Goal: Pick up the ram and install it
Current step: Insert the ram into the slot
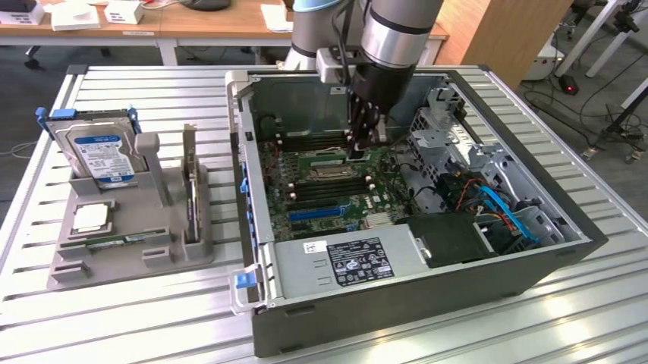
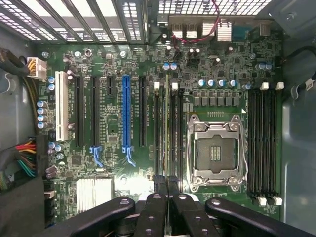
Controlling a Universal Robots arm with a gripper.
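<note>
Wrist view: the gripper [image 2: 167, 191] is pinched narrow on the ram [image 2: 167, 128], which shows edge-on as a thin green strip running away from the fingers [image 2: 157, 207]. The strip lies in line with the black memory slots [image 2: 174, 133] between the blue slot [image 2: 126, 113] and the socket [image 2: 216, 148]. Whether it is seated in a slot or just above one I cannot tell. A second bank of slots [image 2: 264, 143] with white clips sits on the far side of the socket.

In the exterior view the arm [image 1: 400, 30] reaches straight down into the open case [image 1: 405, 303], with the gripper low over the board [image 1: 303, 193]. Well apart, on the exterior view's left, a grey holder [image 1: 132, 254] on the slatted table [image 1: 121, 334] carries a drive [image 1: 99, 155] standing upright and another green stick [image 1: 190, 178] on edge
</note>
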